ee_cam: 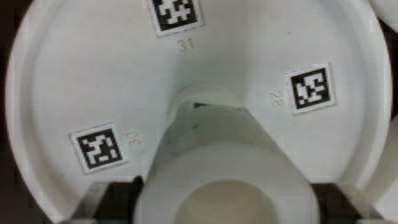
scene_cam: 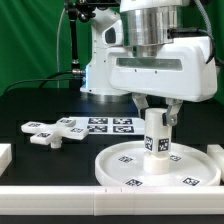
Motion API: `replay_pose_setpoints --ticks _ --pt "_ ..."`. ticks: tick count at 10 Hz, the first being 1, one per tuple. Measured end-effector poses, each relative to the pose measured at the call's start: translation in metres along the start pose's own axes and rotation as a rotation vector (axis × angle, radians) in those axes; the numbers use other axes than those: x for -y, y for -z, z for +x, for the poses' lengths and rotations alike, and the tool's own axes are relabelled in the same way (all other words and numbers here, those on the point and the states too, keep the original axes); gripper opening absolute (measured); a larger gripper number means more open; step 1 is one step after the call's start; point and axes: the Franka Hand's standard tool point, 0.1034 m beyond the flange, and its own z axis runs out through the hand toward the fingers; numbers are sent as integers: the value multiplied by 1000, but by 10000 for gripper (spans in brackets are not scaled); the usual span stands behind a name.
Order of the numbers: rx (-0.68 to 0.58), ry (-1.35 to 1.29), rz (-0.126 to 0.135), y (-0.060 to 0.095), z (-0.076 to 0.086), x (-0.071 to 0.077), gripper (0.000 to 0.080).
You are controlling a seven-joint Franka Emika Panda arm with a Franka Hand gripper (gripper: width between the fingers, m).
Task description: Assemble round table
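Observation:
The large rimmed white round disc (scene_cam: 160,168) lies flat on the black table at the exterior view's right, tags up; it fills the wrist view (ee_cam: 107,90). The short thick cylinder leg (scene_cam: 156,133) stands upright on the disc's middle, and its hollow top shows close in the wrist view (ee_cam: 228,195). My gripper (scene_cam: 157,106) is shut on the leg's upper part, a finger on each side (ee_cam: 121,195). The four-armed cross base (scene_cam: 57,131) stands on its short stem on the table at the exterior view's left, apart from the gripper.
The marker board (scene_cam: 108,124) lies behind the disc near the arm's base. White border rails run along the front edge (scene_cam: 60,205) and at the left (scene_cam: 4,152). A green backdrop stands behind.

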Motion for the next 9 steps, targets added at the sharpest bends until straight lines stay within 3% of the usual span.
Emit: replay_pose_setpoints --ticks 3,5,8,9 --pt "22 -176 13 0 -2 1 409" --pt "50 -473 59 -1 0 -1 409" --pt "89 -777 108 -2 0 0 409" --pt "97 -812 112 -2 0 0 409"
